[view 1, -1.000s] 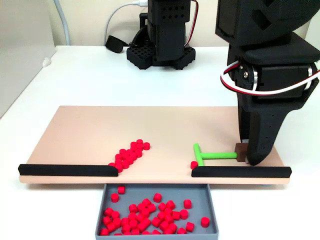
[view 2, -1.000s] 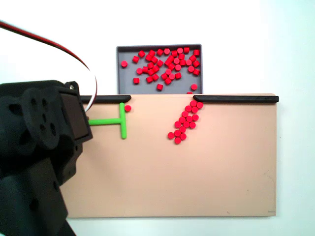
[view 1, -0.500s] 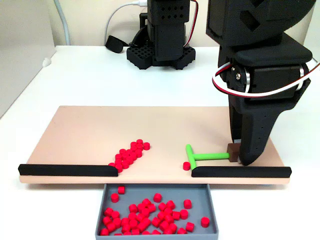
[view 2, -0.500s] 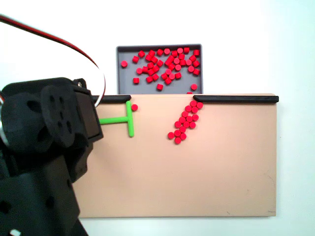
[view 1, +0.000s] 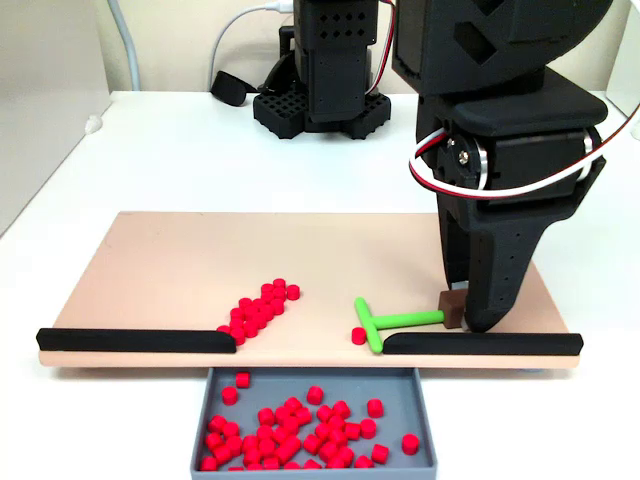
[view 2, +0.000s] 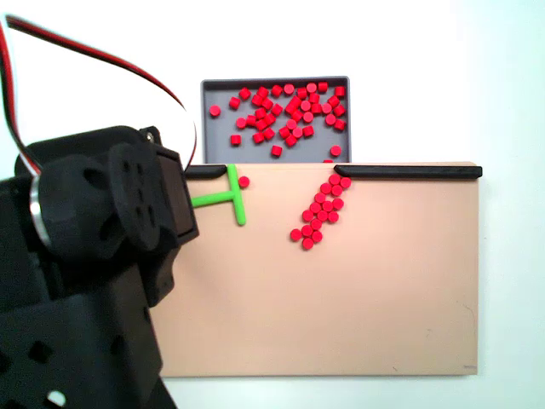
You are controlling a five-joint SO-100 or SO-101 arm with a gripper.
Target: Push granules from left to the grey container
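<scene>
Your white surface (view 1: 200, 160) carries a beige board (view 1: 180, 260) with black strips (view 1: 135, 340). Your fingers (view 1: 470, 315) grip the green pusher (view 1: 385, 322) by its brown end. Granules (view 1: 262, 305) lie mid-board; more fill the grey container (view 1: 425, 420) below the gap.

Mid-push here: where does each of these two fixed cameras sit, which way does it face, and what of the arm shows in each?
A fixed view: low in front of the board, tray nearest, facing the arm's base; the gripper holds the green pusher at right.
Another fixed view: overhead, looking straight down, tray at the top; the arm's black bulk fills the lower left and hides the gripper.
Shared: board, tray, pusher, the stray granule ahead of it, the diagonal pile, both black strips.
</scene>
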